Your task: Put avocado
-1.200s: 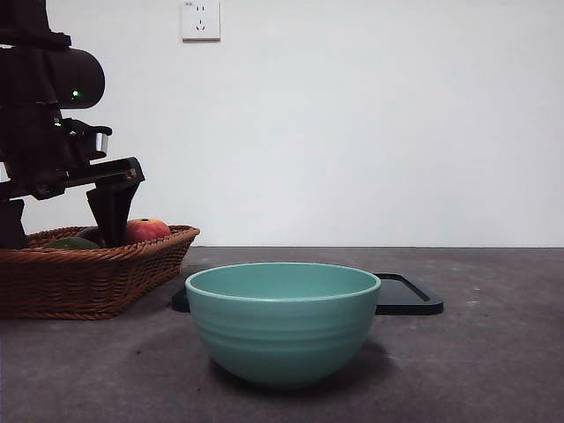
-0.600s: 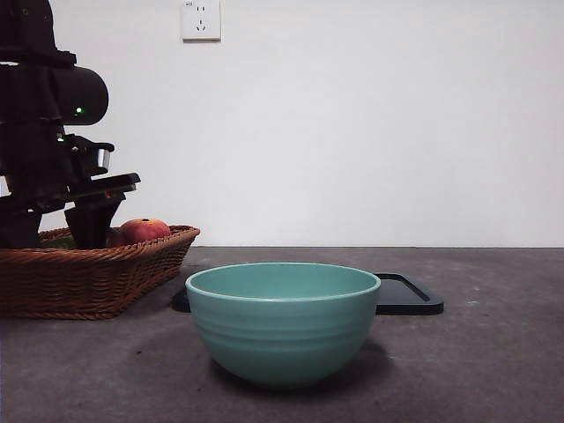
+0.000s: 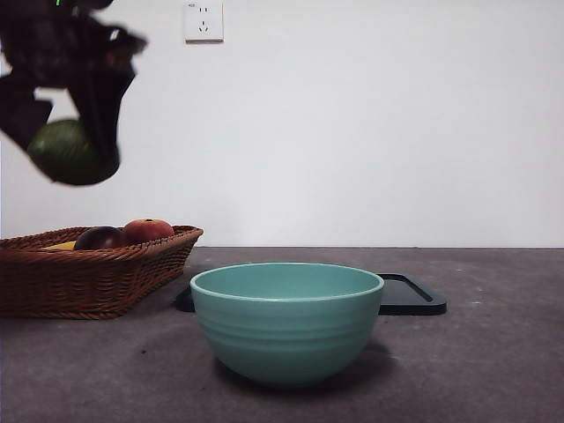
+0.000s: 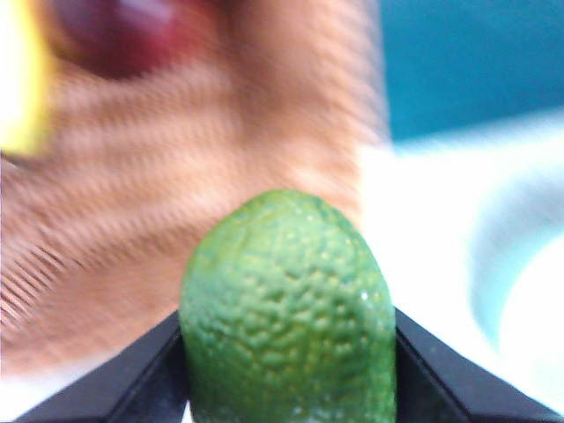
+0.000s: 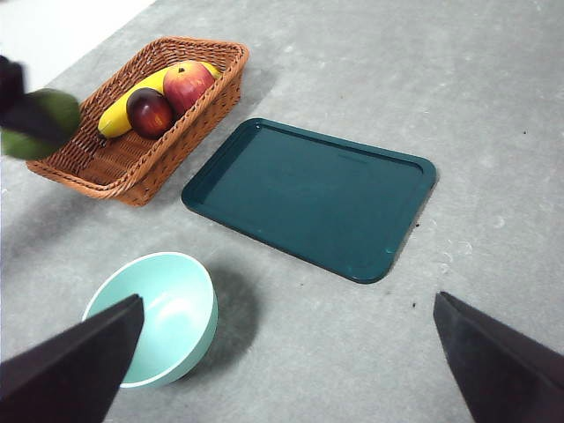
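Now the left tool (image 3: 75, 132) pinches the avocado (image 3: 72, 152) high above the basket (image 3: 88, 282); the right tool (image 5: 291, 370) waits, spread. The rounded skin may slip between the jaws mid-carry, dropping short of the bowl (image 3: 286, 322) or tray (image 5: 308, 198).

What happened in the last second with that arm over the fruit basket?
The left gripper was down in the wicker basket. It has since risen well above it, shut on the avocado, which went up with it. The dark red fruit, the orange-red fruit, the teal bowl and the dark tray stayed put.
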Controlling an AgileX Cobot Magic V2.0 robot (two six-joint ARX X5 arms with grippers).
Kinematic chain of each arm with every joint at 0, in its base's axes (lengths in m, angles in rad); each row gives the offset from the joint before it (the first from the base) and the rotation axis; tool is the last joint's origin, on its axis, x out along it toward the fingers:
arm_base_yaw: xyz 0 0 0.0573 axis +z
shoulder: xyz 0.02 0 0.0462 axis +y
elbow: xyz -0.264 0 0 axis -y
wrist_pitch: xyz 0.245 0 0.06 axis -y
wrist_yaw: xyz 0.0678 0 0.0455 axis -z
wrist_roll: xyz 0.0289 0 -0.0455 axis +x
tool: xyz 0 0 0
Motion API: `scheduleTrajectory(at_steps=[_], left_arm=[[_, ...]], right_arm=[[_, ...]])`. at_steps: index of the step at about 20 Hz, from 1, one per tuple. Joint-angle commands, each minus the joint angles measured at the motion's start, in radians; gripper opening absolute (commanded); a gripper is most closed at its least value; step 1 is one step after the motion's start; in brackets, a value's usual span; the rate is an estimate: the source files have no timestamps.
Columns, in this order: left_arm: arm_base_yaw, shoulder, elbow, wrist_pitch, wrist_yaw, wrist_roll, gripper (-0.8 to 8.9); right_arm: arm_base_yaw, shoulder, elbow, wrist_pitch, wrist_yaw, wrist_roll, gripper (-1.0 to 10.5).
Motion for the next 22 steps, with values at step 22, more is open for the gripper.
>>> scheduleTrajectory(at_steps=[22], left_arm=[[-0.548, 0.340, 0.016, 0.233, -0.029, -0.091, 2.09]], right_arm=[[0.004, 0.003, 0.016, 0.010, -0.003, 0.003, 5.3]])
